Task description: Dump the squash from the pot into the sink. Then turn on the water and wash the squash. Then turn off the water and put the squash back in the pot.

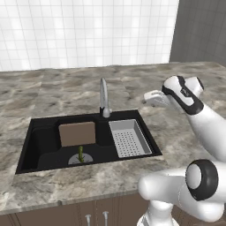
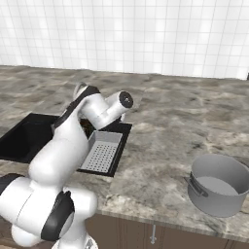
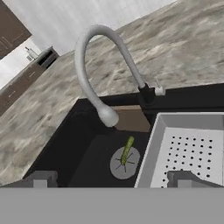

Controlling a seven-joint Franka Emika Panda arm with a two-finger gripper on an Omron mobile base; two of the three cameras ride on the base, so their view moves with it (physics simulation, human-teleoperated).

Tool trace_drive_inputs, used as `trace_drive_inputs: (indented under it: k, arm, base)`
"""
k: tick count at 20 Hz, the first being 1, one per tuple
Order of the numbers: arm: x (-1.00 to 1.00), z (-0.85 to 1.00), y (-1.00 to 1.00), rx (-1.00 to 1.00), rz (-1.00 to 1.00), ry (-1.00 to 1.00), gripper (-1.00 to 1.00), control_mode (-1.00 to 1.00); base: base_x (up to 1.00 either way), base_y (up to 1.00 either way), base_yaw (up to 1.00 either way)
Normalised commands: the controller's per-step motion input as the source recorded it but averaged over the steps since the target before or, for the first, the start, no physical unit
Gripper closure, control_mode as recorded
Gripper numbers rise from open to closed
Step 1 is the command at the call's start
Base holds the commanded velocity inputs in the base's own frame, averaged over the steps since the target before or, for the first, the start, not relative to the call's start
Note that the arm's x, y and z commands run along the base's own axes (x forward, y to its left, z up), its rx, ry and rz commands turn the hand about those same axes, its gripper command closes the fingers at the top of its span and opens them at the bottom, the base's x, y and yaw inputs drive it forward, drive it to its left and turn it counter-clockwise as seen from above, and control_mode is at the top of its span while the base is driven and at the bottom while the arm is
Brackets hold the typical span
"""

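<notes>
The squash [image 1: 80, 152] is a small yellow-green piece lying on the round grey drain [image 1: 80, 159] of the black sink [image 1: 44, 143]. In the hand view the squash [image 3: 127, 148] sits a little below the middle, between my two fingertips. My gripper [image 1: 150, 98] hovers open and empty over the counter right of the sink, above its back right corner, pointing toward the faucet. Its jaws [image 3: 112, 179] stand wide apart. The grey metal pot [image 2: 219, 186] stands upright on the counter far to the right, with nothing visible inside it.
A curved grey faucet [image 1: 103, 96] rises behind the sink, its spout [image 3: 107, 116] over the basin and a small handle [image 3: 159, 91] at its base. A grey perforated tray [image 1: 129, 137] fills the sink's right side. A brown block [image 1: 77, 133] leans at the back.
</notes>
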Motion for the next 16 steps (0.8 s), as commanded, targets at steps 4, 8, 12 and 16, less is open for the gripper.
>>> trace_drive_inputs:
  k: [4,8,12,16]
  arm:
    - [0.80,-0.14,0.14,-0.09,0.20,0.04,-1.00,-1.00]
    - [0.74,-0.41,0.27,-0.09,0.12,0.00,-1.00,-1.00]
    - [0.54,-0.49,0.25,-0.08,0.05,0.00,-1.00,-1.00]
    - [0.30,-0.47,0.23,-0.05,0.01,0.00,-1.00,-1.00]
  base:
    - [0.00,0.00,0.00]
    - [0.00,0.00,0.00]
    - [0.00,0.00,0.00]
    - [0.00,0.00,0.00]
